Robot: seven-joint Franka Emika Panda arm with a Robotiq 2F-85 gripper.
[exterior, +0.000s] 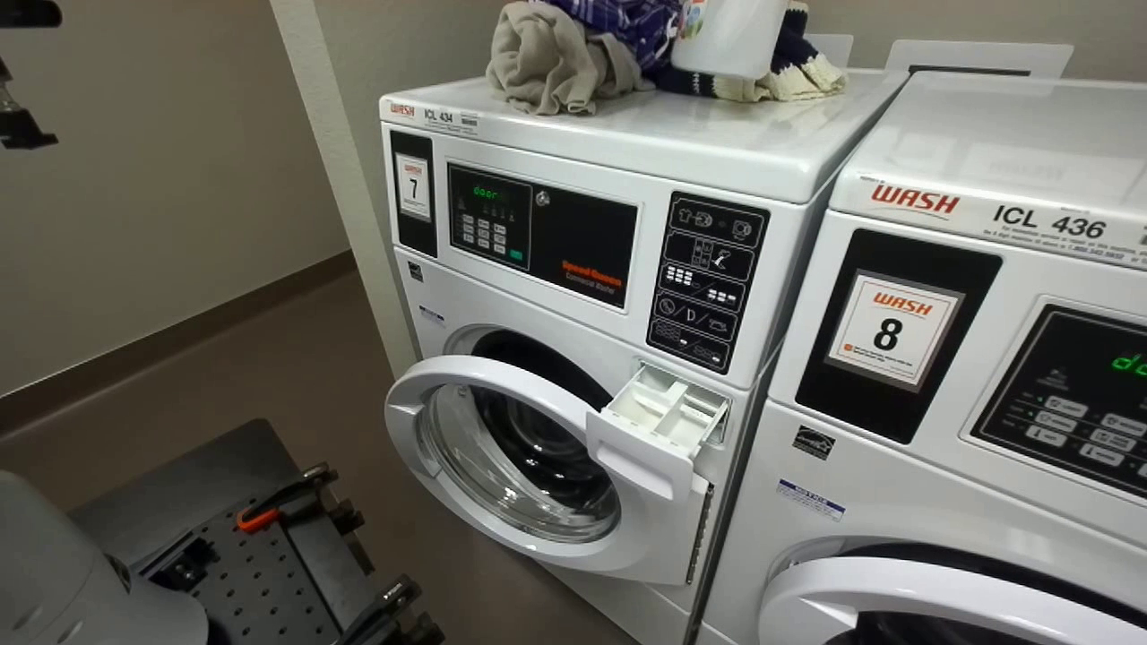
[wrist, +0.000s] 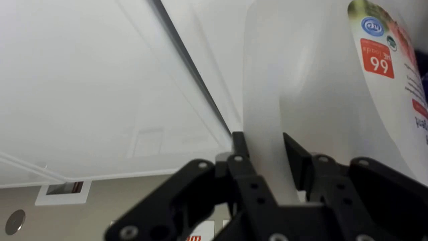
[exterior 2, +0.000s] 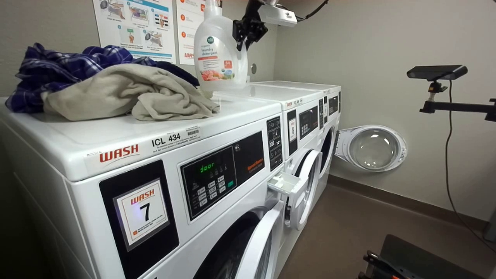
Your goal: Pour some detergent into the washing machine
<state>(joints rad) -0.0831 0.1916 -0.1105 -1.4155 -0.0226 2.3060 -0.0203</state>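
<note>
White plastic, flower-labelled detergent bottle.

One white front-loading washing machine marked ICL 434, two white metal washers alongside. On it: one beige cloth, one blue plaid cloth, one navy-and-cream knit. Over it: one white plastic detergent bottle, one black gripper.

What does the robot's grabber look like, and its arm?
The gripper is black, with blocky fingers and shiny round screws. Near it are a white box and a black cable. The arm, where it shows, is smooth, rounded, pale grey.
</note>
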